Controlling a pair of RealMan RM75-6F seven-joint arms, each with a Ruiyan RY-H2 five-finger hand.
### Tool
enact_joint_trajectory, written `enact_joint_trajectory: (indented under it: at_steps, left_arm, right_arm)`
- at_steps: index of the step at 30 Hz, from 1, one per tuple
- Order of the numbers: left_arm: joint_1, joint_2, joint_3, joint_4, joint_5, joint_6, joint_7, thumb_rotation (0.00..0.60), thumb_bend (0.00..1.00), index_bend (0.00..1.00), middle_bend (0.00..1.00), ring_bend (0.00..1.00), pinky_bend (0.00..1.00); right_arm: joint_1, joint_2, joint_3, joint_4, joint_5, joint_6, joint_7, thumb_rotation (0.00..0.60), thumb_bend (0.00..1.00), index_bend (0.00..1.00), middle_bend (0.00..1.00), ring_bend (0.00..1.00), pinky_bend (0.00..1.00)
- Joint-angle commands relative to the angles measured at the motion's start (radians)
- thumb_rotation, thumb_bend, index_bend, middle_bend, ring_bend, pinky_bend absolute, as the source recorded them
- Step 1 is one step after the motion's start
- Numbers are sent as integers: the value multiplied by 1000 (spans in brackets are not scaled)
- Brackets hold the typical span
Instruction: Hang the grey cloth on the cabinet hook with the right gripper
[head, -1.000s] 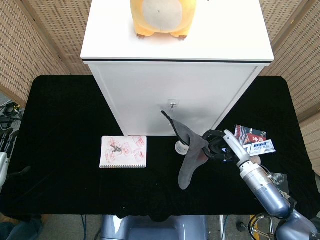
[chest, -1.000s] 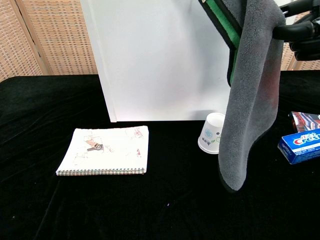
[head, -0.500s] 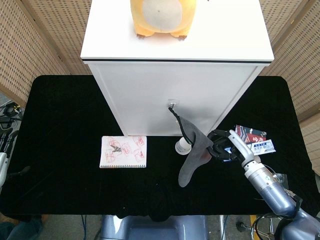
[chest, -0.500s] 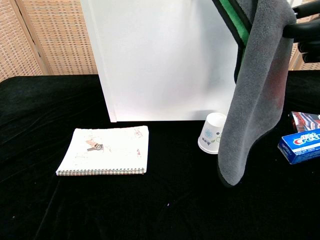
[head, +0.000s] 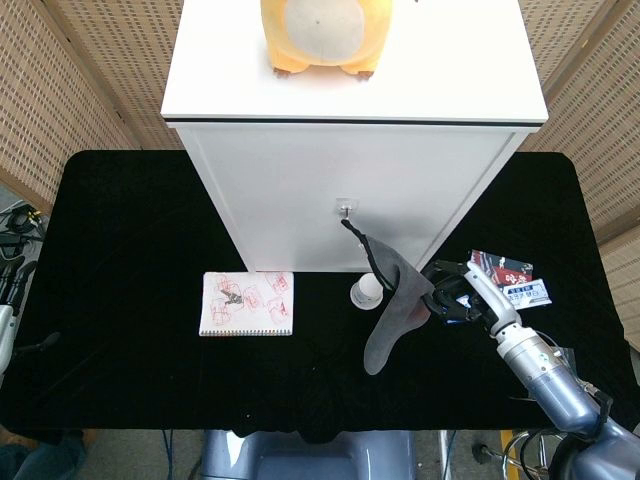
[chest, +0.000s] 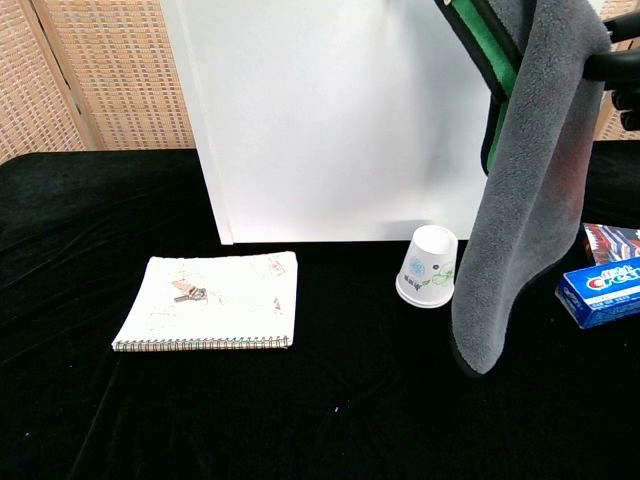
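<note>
Behind grey cloth (head: 395, 310), right hand (head: 452, 300) half-hidden

A grey cloth (chest: 525, 190) with a green edge hangs before the white cabinet (chest: 330, 120), gripped in the right hand (chest: 618, 68), above a paper cup (chest: 427, 266).

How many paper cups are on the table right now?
1. The paper cup stands upside down at the foot of the cabinet, just left of the hanging grey cloth. The cloth could be hiding another.
</note>
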Motion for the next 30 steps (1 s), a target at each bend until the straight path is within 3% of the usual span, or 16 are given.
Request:
enact_joint_trajectory:
  at_steps: [1, 30]
  left_arm:
    - [0, -1, 0, 0, 0, 0, 1, 600, 0, 0, 0, 0, 0]
    - [0, -2, -1, -1, -5, -2, 10, 600, 0, 0, 0, 0, 0]
  right_arm:
    - [2, 0, 1, 3, 2, -6, 9, 600, 720, 840, 1000, 983, 1000]
    - [24, 45, 26, 8, 49, -106, 131, 600, 734, 844, 1000, 984, 1000]
